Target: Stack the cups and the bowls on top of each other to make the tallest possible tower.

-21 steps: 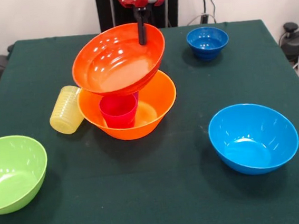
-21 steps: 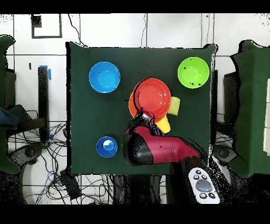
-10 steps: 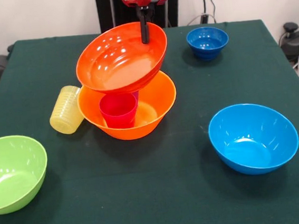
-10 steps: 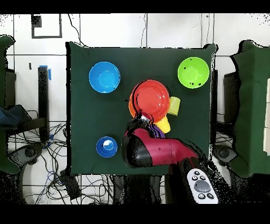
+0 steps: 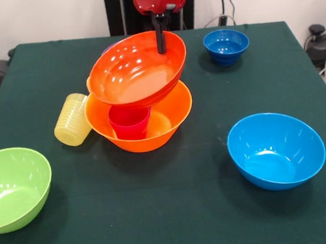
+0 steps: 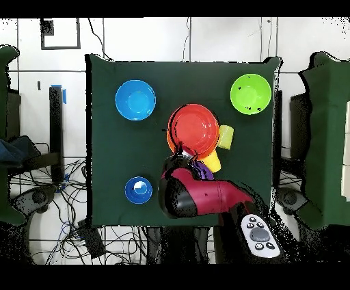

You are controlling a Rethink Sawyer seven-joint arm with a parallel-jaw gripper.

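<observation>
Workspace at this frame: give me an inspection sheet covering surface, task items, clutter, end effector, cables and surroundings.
Surface: dark green table cloth, flat.
Task items: red-orange bowl held tilted over the orange-yellow bowl, which holds a red-pink cup; pale yellow cup on its side beside it; lime green bowl, light blue bowl and small dark blue bowl standing apart.
Clutter: nothing seen.
End effector: gripper clamped on the red-orange bowl's far rim.
Cables: loose cables on the floor beside the table.
Surroundings: tiled floor.
</observation>
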